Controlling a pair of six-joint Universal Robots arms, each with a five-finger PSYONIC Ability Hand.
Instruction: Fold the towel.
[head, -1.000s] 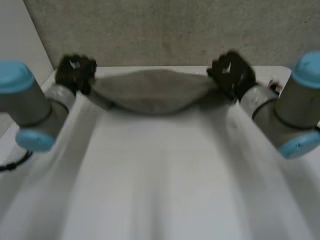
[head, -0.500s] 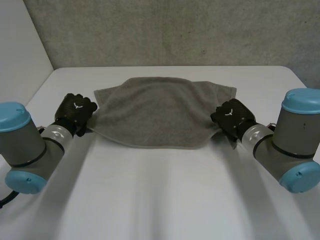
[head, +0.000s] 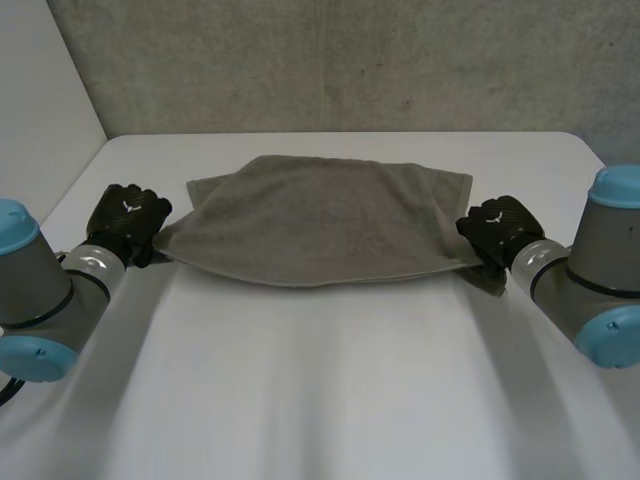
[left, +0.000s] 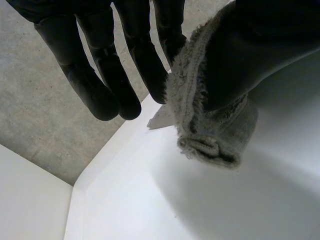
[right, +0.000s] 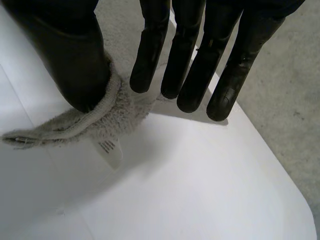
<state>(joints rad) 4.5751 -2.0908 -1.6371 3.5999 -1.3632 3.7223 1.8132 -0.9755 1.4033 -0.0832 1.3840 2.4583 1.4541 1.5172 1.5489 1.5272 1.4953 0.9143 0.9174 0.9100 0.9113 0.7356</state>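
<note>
The grey towel (head: 320, 215) lies doubled over on the white table (head: 320, 390), its open edge toward me. My left hand (head: 125, 222) is at the towel's near left corner. At my left hand (left: 135, 55), the thumb pinches that bunched corner (left: 210, 135) against a finger. My right hand (head: 497, 230) is at the near right corner. Its fingers (right: 190, 55) are straight and spread away from the thumb, which rests on the towel's edge (right: 100, 120). A small white label (right: 109, 150) hangs from that corner.
A grey wall (head: 330, 60) rises just behind the table's far edge. Bare white tabletop stretches from the towel toward me, between the two arms.
Both hands came back from the far edge toward me, laying the towel down, then moved apart and stretched it wider. The right hand's fingers have loosened from the corner.
</note>
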